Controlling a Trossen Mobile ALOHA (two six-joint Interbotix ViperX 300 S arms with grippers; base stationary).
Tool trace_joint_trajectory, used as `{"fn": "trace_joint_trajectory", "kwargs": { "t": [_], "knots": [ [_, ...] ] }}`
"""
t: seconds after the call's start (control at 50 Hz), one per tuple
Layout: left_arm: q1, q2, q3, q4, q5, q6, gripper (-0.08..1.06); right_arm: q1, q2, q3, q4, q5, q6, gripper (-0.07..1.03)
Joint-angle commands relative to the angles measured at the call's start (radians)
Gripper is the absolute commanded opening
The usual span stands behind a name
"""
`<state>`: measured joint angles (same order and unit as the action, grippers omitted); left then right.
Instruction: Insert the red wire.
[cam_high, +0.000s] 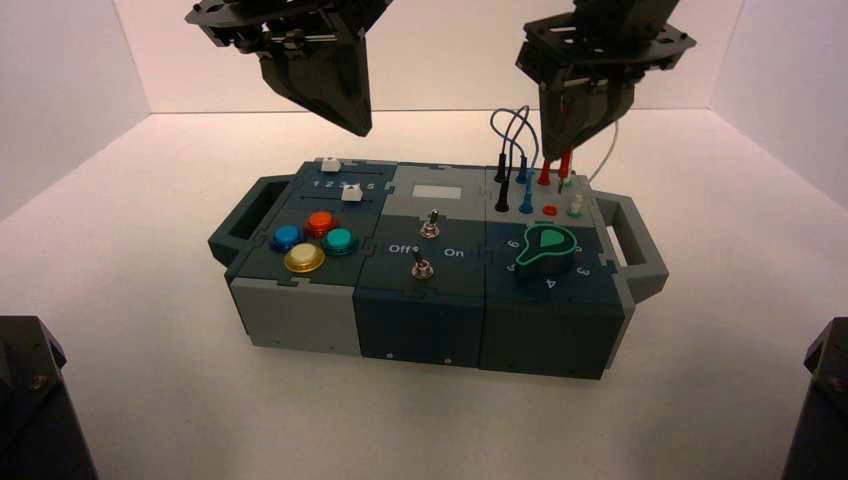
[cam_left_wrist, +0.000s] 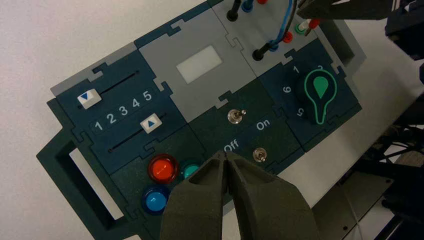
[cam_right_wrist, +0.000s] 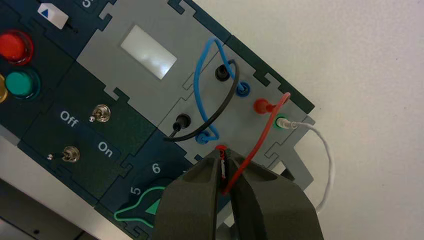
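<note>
Hiding most of the red wire (cam_right_wrist: 259, 141) in the high view, the right gripper (cam_right_wrist: 223, 155) is hovering over the box's far-right socket panel (cam_high: 480, 186), its jaws pinching one red banana plug (cam_left_wrist: 313, 23). That plug is hanging near the open red socket (cam_high: 550, 210); its mate (cam_right_wrist: 262, 106) is sitting in the farther red socket. The left gripper (cam_left_wrist: 225, 156) is idling above the box's left part, pressed together. The high view is cutting off both upper arms.

Between the white sliders (cam_left_wrist: 150, 123), the dark blue panel (cam_left_wrist: 120, 145) reads "1 2 3 4 5"; between the metal toggle switches (cam_left_wrist: 235, 116), "Off" and "On". Digits 1, 2, 3, 4, 5, 6 ring the green-outlined knob (cam_left_wrist: 320, 90). Blue triangles mark the slider caps.
</note>
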<state>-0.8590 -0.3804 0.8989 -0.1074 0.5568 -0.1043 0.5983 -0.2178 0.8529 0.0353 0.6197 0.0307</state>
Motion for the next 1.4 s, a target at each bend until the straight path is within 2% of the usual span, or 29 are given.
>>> {"fn": "trace_joint_trajectory", "kwargs": {
  "t": [0.02, 1.4],
  "knots": [
    [-0.002, -0.002, -0.031, 0.002, -0.006, 0.002, -0.03, 0.002, -0.020, -0.002, 0.005, -0.023, 0.006, -0.03],
    [-0.002, 0.012, -0.048, 0.002, 0.003, 0.005, -0.03, 0.002, 0.012, 0.037, 0.014, -0.114, 0.009, -0.02]
  ]
}}
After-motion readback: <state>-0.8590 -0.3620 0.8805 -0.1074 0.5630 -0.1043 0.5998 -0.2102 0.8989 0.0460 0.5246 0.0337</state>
